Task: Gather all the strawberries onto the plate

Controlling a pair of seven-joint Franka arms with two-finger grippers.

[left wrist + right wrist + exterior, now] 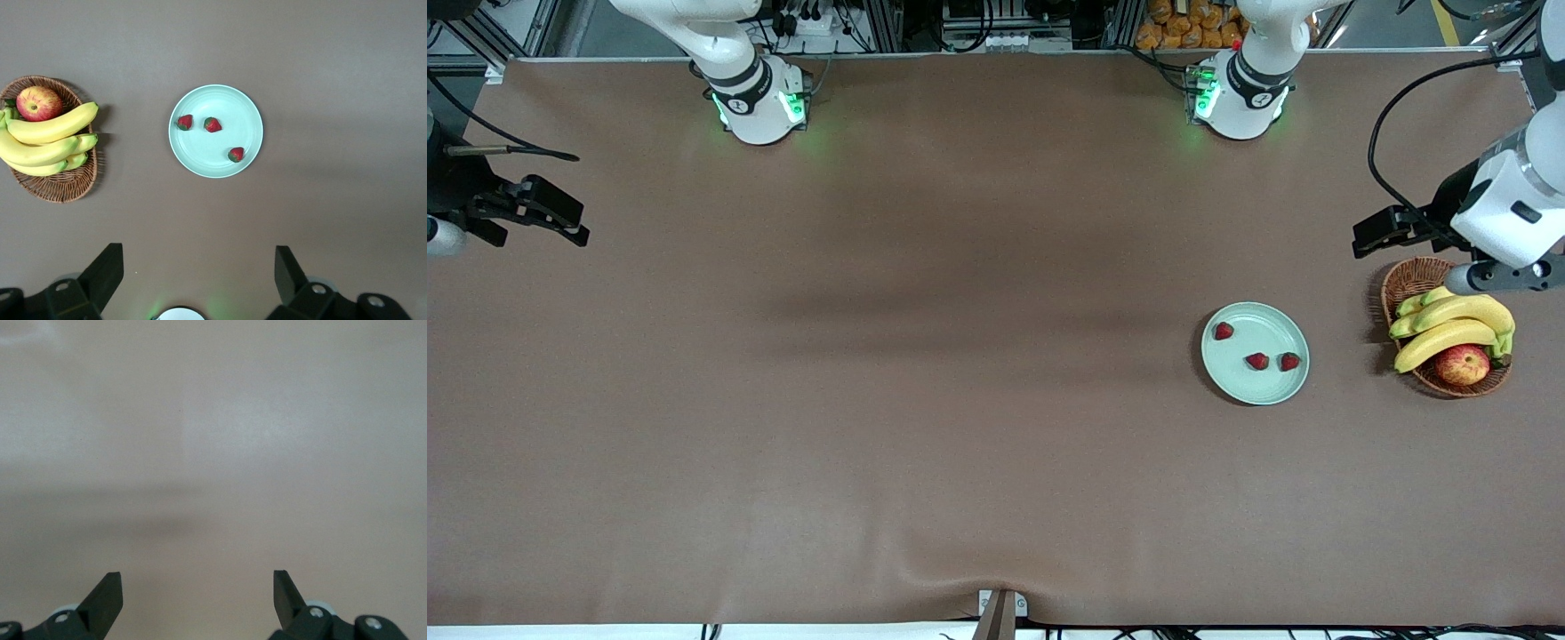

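I'm seeing all three strawberries point(1257, 361) sitting on the plate point(1272, 387) toward the left arm's end. The left gripper point(199, 280) is hovering spread wide, high above the bare table; the right gripper point(198, 600) is waiting, gaping, at its table edge.

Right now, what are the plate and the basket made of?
The plate looks like smooth plastic or glazed ceramic: plain mint surface, soft even sheen; I cannot tell which. The basket looks like woven wicker: brown strands crossing in a visible weave along its rim, matte finish.
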